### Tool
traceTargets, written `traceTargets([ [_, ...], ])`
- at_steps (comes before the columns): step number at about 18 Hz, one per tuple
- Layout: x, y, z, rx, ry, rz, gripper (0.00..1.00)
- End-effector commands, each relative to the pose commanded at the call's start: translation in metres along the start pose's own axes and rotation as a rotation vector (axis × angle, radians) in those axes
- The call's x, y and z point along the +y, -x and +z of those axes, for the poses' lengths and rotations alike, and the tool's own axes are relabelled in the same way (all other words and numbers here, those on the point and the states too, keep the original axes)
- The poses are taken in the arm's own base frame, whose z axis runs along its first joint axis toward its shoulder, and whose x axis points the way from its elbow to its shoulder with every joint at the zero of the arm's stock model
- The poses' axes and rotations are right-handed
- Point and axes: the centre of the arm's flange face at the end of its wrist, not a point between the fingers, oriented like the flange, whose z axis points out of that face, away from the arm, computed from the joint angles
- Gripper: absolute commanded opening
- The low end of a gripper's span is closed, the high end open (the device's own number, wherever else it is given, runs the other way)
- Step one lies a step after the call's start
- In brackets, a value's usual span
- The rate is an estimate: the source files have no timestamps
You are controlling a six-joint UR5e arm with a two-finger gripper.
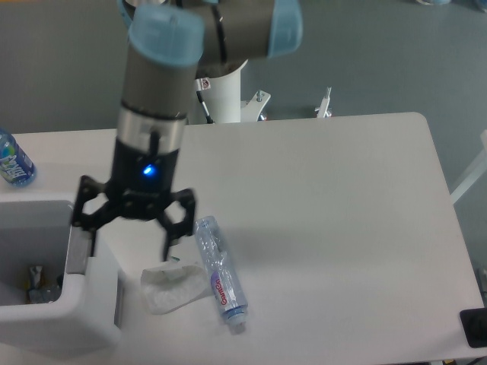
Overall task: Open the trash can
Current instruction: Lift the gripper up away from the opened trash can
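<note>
The trash can [85,303], a large white box, stands at the table's front left corner. Its top is open and its dark inside [30,251] shows, with small items at the bottom. A grey push tab [74,254] sits on the can's right rim. My gripper [129,237] hangs open just above that rim. Its left finger [90,237] is over the tab and its right finger [170,239] is off the can's side. Nothing is held between them.
A clear plastic bottle [219,277] lies on the table right of the can, beside a crumpled white wad [172,287]. A blue-labelled bottle [11,160] stands at the far left edge. The arm's base [228,100] is at the table's back.
</note>
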Motion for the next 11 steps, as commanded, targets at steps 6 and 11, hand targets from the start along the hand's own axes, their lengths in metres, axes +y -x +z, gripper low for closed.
traceTargets([
  [6, -0.011, 0.058, -0.026, -0.189, -0.013, 0.165, 1.0],
  [11, 0.007, 0.087, -0.013, -0.289, 0.186, 0.445, 1.0],
])
